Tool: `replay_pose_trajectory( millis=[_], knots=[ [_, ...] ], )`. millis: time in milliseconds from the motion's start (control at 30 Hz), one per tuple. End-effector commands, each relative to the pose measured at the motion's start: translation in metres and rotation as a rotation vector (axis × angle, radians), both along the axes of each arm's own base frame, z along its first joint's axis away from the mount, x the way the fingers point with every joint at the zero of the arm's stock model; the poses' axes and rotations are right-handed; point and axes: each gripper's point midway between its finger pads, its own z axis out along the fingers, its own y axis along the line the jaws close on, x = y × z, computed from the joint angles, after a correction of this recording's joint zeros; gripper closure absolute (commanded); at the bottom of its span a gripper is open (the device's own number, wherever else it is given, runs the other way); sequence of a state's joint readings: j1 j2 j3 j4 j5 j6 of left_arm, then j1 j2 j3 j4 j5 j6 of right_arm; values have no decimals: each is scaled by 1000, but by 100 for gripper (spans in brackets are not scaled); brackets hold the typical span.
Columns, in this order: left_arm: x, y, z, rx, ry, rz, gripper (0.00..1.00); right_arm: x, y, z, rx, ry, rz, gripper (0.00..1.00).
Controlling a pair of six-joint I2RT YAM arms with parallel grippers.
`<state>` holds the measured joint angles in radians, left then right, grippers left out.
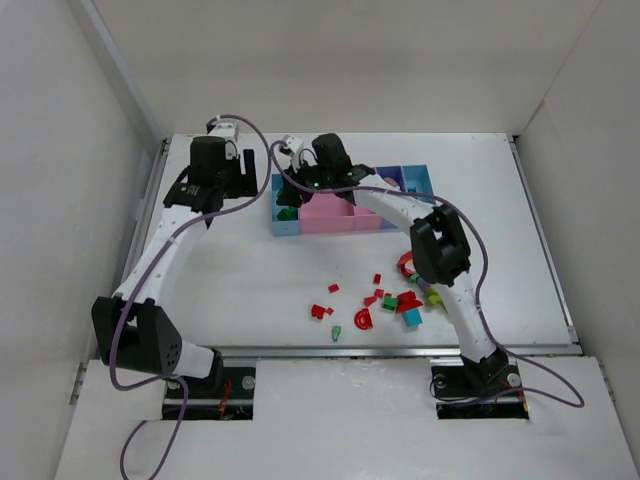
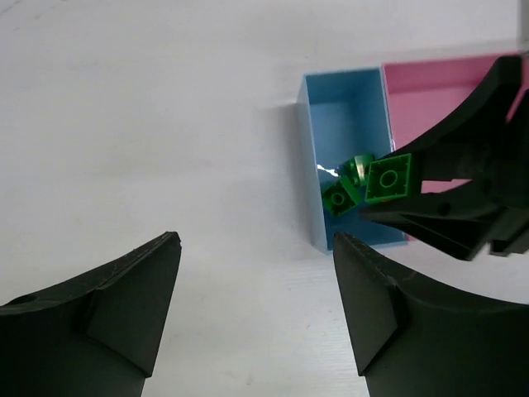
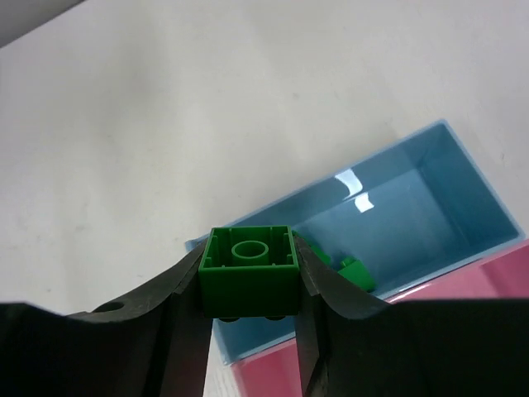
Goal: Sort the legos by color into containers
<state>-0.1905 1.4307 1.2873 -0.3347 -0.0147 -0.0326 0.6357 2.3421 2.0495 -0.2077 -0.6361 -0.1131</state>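
The left gripper (image 2: 256, 248) hangs over bare white table (image 1: 250, 280), just left of the row of bins (image 1: 395, 180). Its jaws are spread wide, with nothing between them and nothing touching them.

Next comes the blue bin (image 2: 343, 107) at the left end of the row. A few green pieces (image 2: 339, 198) lie bunched at one end of its floor. They overlap, so I cannot be sure whether there are two or three.

The right gripper (image 3: 248, 277) sits above this bin's near edge, close beside the left gripper but apart from it. It is clamped on a green brick (image 3: 248, 269), one finger pressed against each side. The brick's hollow underside with its round tube faces the wrist camera. From the left wrist the same brick (image 2: 388, 178) shows above the bin and clear of the pieces inside.

The pink bin (image 2: 430, 83) joins the blue one on its right. From the top, the right arm (image 1: 395, 205) crosses the row on a slant and hides part of the bins further right.

Well in front of the row, towards the right arm's base, loose legos (image 1: 385, 300) lie scattered on the table. Most are red, including a red arc (image 1: 363, 320), along with a teal piece (image 1: 412, 318), a small green one (image 1: 336, 332) and a lime one (image 1: 435, 298). The arm's elbow covers a few of them.
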Motion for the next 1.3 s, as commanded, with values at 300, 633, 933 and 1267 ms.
replay_pose_trajectory(
  millis=[300, 633, 933, 1267],
  knots=[
    [-17, 11, -10, -26, 13, 113, 29, 28, 11, 24, 27, -55, -179, 0],
    [-17, 2, 0, -14, -22, 62, 30, 18, 7, 73, 55, -165, -148, 0],
    [-10, 4, 28, 2, -113, 91, 9, 5, -69, 157, -49, -449, -364, 0],
    [-29, -3, 36, -3, -158, 116, 0, -32, -246, 207, -259, -636, -1048, 0]
  ],
)
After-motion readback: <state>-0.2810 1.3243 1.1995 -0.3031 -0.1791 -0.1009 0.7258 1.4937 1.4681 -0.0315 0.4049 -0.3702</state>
